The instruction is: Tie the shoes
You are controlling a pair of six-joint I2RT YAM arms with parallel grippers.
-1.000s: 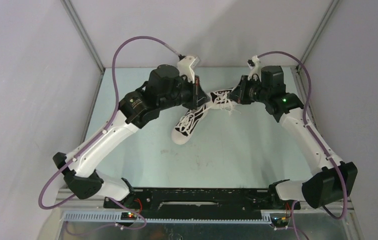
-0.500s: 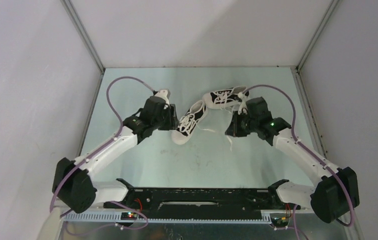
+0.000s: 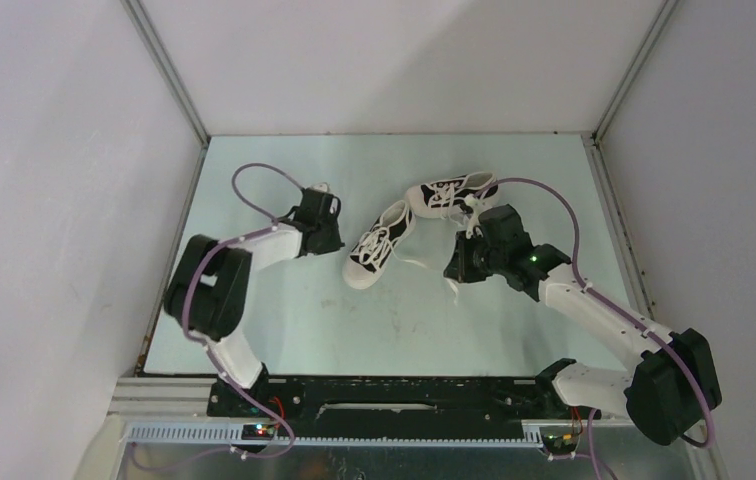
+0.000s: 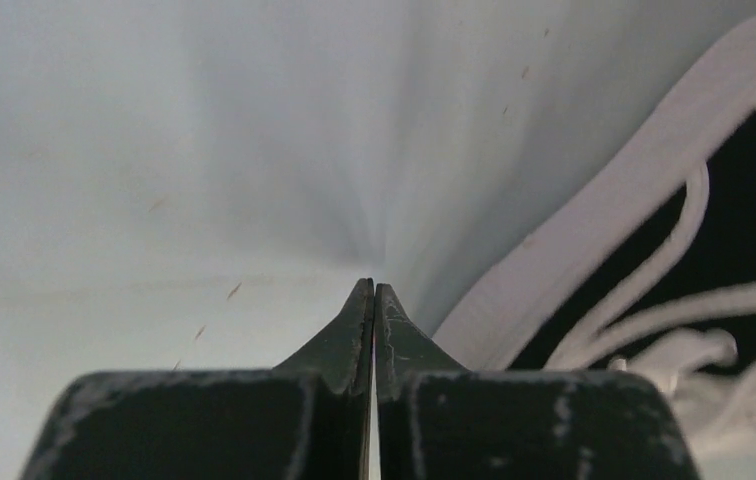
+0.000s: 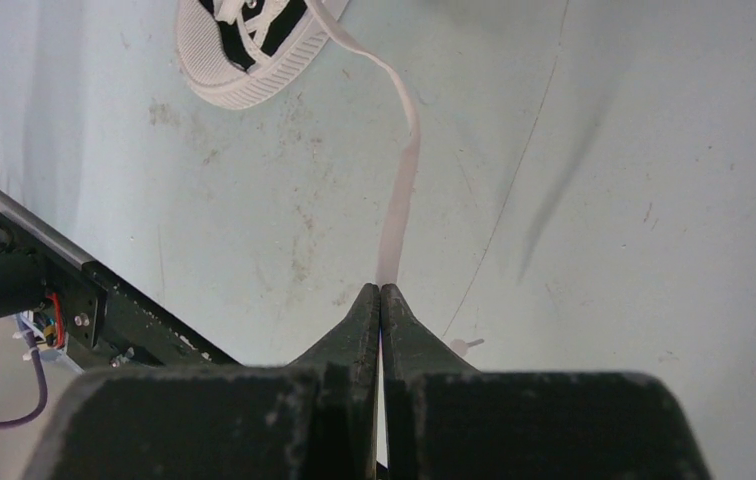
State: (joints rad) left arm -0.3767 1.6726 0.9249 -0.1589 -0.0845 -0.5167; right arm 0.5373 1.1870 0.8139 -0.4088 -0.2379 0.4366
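Left fingers: my left pair, pressed shut tip to tip, with nothing seen between them. They point low along the bench.
Right fingers: my right pair, clamped together on a white lace that enters exactly at their tips.
Lace: a flat white strip. It runs from the shoe ahead and to the left of my right fingers, bends once, and then comes straight down to the tips. A short white end shows on the bench just to the right of them.
Shoes: two black sneakers with white toe caps and soles, both lying on the bench.
Nearer shoe: lies between my two pairs of fingers, just to the right of my left fingers, with loose white loops across its black upper. Its toe cap points back toward my bases. The gripped lace comes from this shoe.
Farther shoe: lies beyond my right fingers, with its toe close against the heel end of the nearer shoe. I cannot tell whether they touch.
Bench: a pale green surface, scuffed and speckled under my right fingers.
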